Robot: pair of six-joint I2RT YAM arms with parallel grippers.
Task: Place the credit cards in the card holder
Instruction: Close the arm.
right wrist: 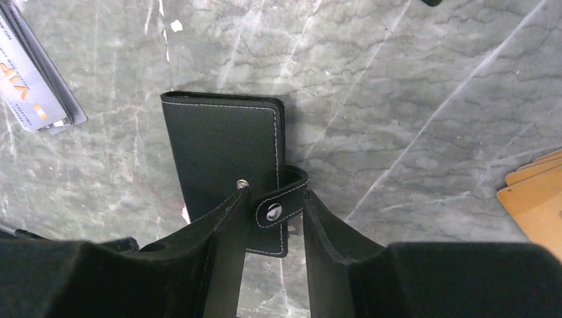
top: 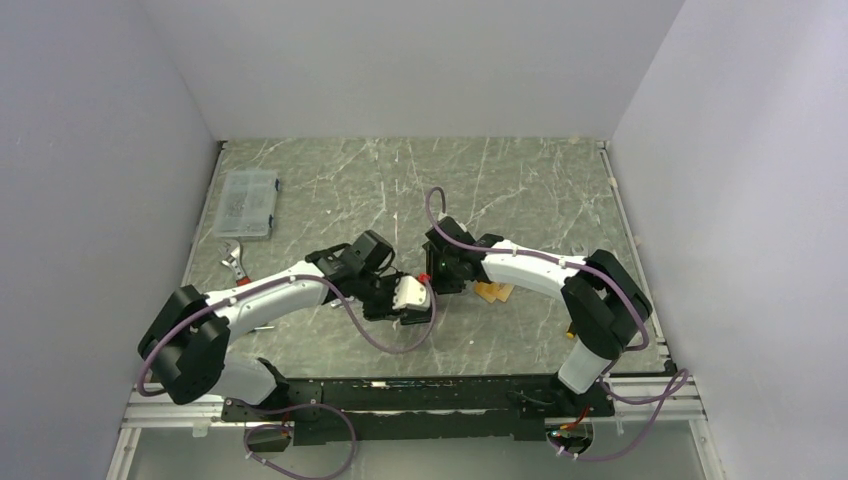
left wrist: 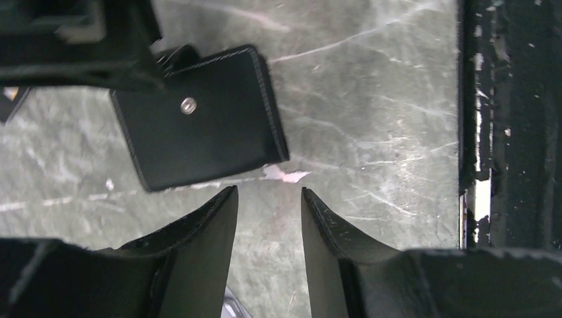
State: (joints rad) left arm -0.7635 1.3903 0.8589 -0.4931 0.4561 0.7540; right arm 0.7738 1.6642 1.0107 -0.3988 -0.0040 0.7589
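Currently the card holder [right wrist: 222, 156] lies closed & flat on the bench [top: 520, 190], near its middle, w/ both claws meeting over it. Right claw [right wrist: 274, 193] is down at the holder's edge, one finger on either side of the snap tab [right wrist: 283, 202]. The tab fills most of the gap, but I can't tell whether the pads actually pinch it or just bracket it. One finger [right wrist: 222, 232] overlaps the holder's cover right by the metal stud [right wrist: 243, 184], which is bare; the tab's own snap sits just beside it. Left claw [left wrist: 267, 193] is just beside another edge of the holder, fingers spread w/ only bench between them, gripping nothing. Orange-tan cards [right wrist: 538, 195] sit fanned in a small stack on the bench to the right of the holder, apart from it. A grey card-like piece [right wrist: 33, 86] w/ lettering lies off the holder's opposite side, also apart. Clear box [top: 247, 203] of small parts rests far-left on the bench, well apart from both claws.
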